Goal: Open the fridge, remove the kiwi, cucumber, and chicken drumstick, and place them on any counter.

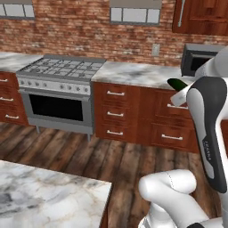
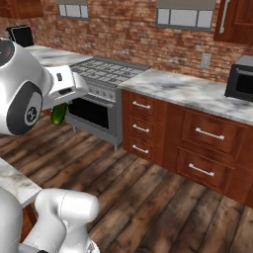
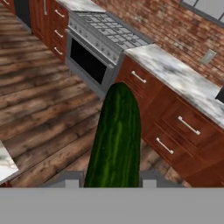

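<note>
Carrying the slender dark green cucumber (image 3: 115, 136) clamped in the gripper (image 3: 107, 181), the arm is needing a white marble counter (image 1: 49, 196) to set it on.

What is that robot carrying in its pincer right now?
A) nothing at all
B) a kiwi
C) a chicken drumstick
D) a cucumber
D: in the hand view a long dark green cucumber sticks out from between the two fingertips of the pincer, above the wooden floor.
</note>
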